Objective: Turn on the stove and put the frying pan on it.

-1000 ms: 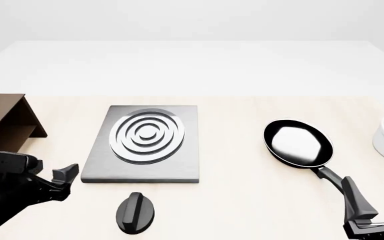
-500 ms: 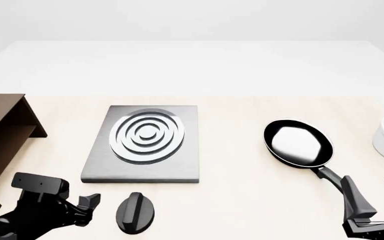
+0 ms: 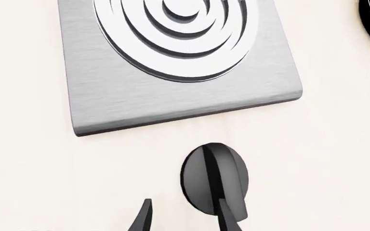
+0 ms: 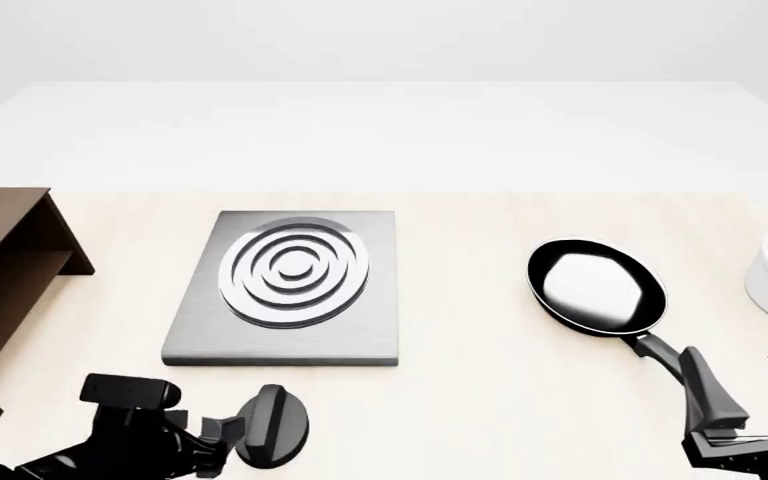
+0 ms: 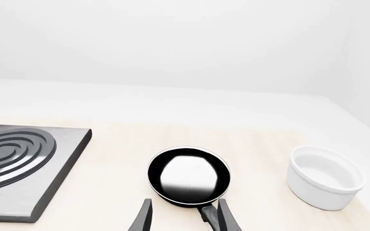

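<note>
My left hand (image 4: 231,432), fingers spread, reaches the black oval knob (image 4: 272,424) by the worktop's near edge; I wouldn't yet straddle its ridge squarely. Right hand (image 4: 747,392), spread, flanks the round black frying pan's (image 4: 595,286) handle.

frying pan (image 5: 188,176) between stove (image 5: 24,168) and white bowl (image 5: 324,177), tool (image 5: 182,215) fingers apart

Stove (image 4: 197,325) brushed grey metal (matt); frying pan (image 4: 595,286) white on its inside bottom.

Both arms are matte black with blocky, angular housings. The left gripper (image 4: 231,432) and right gripper (image 4: 747,385) carry slim, tapered black fingers.
</note>
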Robot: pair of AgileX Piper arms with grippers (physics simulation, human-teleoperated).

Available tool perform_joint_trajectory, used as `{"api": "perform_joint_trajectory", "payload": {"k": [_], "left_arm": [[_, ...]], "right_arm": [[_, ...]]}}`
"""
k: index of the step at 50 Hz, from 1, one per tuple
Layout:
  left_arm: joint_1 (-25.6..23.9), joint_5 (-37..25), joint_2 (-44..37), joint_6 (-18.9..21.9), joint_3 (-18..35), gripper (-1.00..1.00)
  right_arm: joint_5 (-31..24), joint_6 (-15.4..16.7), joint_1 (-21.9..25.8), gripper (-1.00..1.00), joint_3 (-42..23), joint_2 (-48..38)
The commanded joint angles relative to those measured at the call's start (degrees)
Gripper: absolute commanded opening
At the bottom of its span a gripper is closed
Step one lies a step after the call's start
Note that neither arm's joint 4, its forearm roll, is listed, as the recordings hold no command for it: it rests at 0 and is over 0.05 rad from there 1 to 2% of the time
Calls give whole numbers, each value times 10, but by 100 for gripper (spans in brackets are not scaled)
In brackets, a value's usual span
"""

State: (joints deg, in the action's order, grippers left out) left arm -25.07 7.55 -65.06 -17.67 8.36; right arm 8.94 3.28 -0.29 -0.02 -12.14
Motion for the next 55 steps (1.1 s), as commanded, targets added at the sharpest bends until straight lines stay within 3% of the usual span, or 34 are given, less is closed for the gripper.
{"api": "perform_joint_trajectory", "payload": {"k": [1,2,4,5,6,8,13,21,22,24,25,28,29,30,31,32,33,35,37,38,39,43,46,47,48,50,51,52,55], "left_arm": [[-117,54,-5,-166,-33,100],[-135,71,-1,-198,-44,100],[-216,157,-28,-299,-83,100],[-215,163,-21,-317,-83,100],[-232,168,0,-364,-83,100],[-229,165,22,-384,-84,100],[-187,155,33,-358,-84,100],[-190,66,126,-344,-83,100],[-175,36,152,-314,-83,100],[-183,-16,209,-305,-81,100],[-169,-60,234,-280,-66,100],[-92,-223,343,-152,15,100],[-75,-247,374,-135,28,100],[14,-342,525,-55,100,100],[14,-347,529,-55,101,100],[81,-379,597,-12,135,100],[110,-385,616,23,141,100],[180,-361,650,110,154,100],[230,-282,651,99,146,100],[272,-235,651,127,118,100],[294,-215,651,158,100,100],[291,-76,651,250,4,100],[281,-70,651,245,-51,100],[302,-79,651,244,-68,100],[292,-91,651,219,-58,100],[290,-97,651,223,-67,100],[290,-97,651,223,-67,100],[289,-108,650,201,-64,100],[284,-108,649,209,-62,100]], "right_arm": [[27,4,-1,100,0,-31],[30,4,0,100,0,-34],[33,4,-1,100,0,-38],[27,4,0,100,0,-33],[28,4,-1,100,0,-33],[21,4,-1,100,0,-28],[17,3,-3,100,0,-24],[15,5,-1,100,0,-25],[12,4,-1,100,0,-22],[12,5,-2,100,0,-22],[11,3,-1,100,0,-22],[2,4,0,100,0,-13],[2,4,0,100,0,-12],[0,3,0,100,0,-9],[-1,3,0,100,0,-9],[-1,3,1,100,0,-9],[-1,2,1,100,0,-9],[-7,-1,3,100,0,-3],[-8,4,0,100,0,1],[-13,25,-20,100,0,8],[-21,7,-15,100,0,20],[-48,-5,-30,100,-27,20],[-121,-17,-23,100,-92,36],[-158,-27,-18,100,-131,42],[-176,-22,-16,100,-150,42],[-254,-14,-4,100,-246,35],[-254,-14,-4,100,-246,35],[-288,-21,11,100,-294,21],[-338,-18,25,100,-384,-21]]}}
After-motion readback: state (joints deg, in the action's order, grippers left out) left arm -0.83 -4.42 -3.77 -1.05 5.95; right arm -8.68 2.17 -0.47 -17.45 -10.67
